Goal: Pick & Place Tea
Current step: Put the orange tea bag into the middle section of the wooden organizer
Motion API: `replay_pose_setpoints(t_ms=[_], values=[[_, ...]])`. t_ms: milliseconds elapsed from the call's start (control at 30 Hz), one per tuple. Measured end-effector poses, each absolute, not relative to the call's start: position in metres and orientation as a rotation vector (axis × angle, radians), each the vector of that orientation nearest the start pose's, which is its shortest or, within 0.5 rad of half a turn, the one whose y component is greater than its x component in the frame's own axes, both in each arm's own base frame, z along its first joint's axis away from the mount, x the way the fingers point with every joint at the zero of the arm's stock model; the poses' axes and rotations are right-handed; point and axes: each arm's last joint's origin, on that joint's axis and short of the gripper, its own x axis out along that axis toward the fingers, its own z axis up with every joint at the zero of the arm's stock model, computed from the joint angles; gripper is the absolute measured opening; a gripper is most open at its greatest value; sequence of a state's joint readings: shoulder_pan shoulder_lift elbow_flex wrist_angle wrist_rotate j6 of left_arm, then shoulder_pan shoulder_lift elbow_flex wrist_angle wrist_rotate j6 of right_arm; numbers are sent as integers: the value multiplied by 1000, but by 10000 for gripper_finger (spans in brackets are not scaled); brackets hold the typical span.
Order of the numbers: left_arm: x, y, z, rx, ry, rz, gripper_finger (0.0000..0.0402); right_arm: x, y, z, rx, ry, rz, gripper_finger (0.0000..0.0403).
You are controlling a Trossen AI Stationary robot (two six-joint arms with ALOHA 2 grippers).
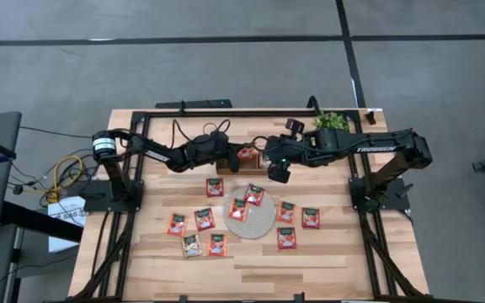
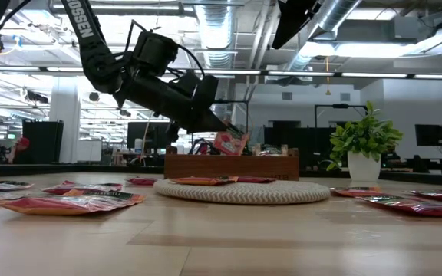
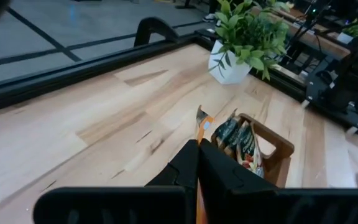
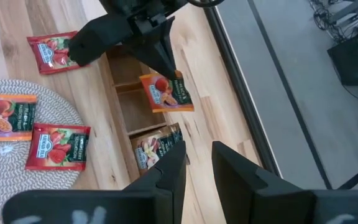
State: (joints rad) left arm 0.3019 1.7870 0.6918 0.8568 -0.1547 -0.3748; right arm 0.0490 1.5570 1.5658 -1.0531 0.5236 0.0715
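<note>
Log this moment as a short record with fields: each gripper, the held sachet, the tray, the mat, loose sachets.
left gripper: jaws shut on a tea sachet, held above the wooden tray
right gripper: jaws open, empty, near the tray's end
tray: one end compartment holds sachets, the other two look empty
mat: two sachets on it
loose sachets: about nine lying flat on the table around the mat
plant: at the far table edge

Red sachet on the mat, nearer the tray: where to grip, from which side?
Probably from straight above: the red sachet lies flat on the mat, with no upright face to pinch. Take the edge by the mat's rim, one finger just outside it, sliding under.
</note>
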Motion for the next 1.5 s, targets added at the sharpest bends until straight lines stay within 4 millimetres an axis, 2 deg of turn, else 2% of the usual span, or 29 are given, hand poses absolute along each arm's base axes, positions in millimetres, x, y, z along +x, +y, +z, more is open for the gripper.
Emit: replay_pose_setpoints(t_ms=[467, 767, 967, 1500], values=[[319, 105, 146, -395, 161, 523, 0, 311, 1, 351, -223, 956, -467, 70], [335, 103, 143, -376, 176, 483, 0, 311, 2, 352, -222, 949, -464, 70], [333, 109, 142, -376, 189, 510, 0, 311, 2, 352, -223, 949, -462, 70], [333, 108, 139, -387, 215, 514, 0, 313, 1, 352, -217, 935, -466, 70]])
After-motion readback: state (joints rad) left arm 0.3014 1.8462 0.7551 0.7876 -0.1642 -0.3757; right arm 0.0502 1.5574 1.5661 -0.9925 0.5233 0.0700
